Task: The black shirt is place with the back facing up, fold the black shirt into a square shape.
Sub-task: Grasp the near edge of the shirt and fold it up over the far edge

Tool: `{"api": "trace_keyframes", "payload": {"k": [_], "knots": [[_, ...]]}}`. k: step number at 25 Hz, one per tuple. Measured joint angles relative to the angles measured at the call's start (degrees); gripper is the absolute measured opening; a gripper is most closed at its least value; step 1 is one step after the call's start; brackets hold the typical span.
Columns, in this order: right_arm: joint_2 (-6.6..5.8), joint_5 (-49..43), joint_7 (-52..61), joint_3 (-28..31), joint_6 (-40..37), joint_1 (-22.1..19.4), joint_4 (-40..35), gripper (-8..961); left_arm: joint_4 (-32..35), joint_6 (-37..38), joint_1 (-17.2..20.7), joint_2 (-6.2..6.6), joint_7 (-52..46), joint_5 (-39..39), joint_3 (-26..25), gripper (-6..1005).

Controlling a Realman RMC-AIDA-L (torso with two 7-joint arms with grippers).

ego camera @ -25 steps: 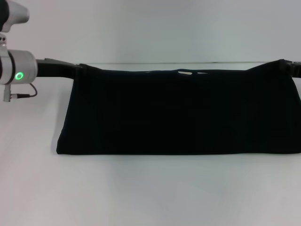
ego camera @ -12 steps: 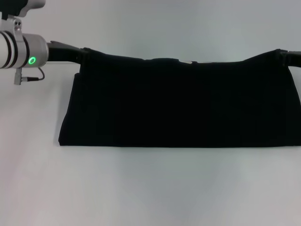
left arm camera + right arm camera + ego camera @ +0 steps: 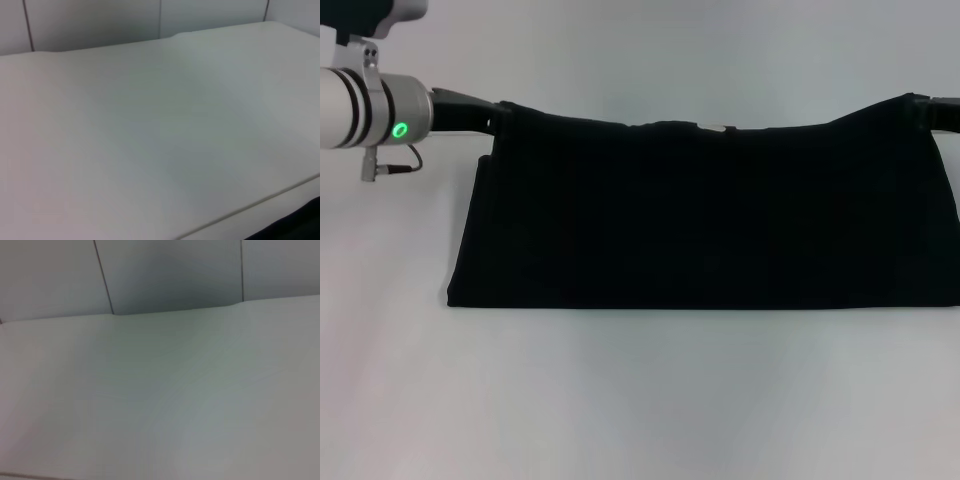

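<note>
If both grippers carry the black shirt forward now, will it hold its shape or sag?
Probably sag: the black shirt dips along its top edge between the left gripper and right gripper, so it looks floppy. Its lower edge lies on the table and would likely drag. It seems light, since two corner holds keep it raised.

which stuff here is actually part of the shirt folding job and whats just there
Part of the job:
- black shirt, held up by its two top corners, lower edge on the table
- left gripper at the shirt's left top corner
- right gripper at its right top corner

Just there:
- white table
- panelled wall behind it
</note>
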Motion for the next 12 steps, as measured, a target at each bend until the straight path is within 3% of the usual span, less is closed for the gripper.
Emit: {"api": "trace_keyframes", "payload": {"k": [7, 12], "knots": [[0.08, -0.11, 1.33, -1.71, 0.05, 0.06, 0.03, 36, -0.10, -4.62, -0.15, -1.50, -0.09, -0.18, 0.90, 39], [0.13, -0.01, 1.82, -1.85, 0.84, -0.21, -0.70, 36, -0.37, -8.87, -0.04, -2.56, -0.30, -0.01, 1.47, 175]]}}
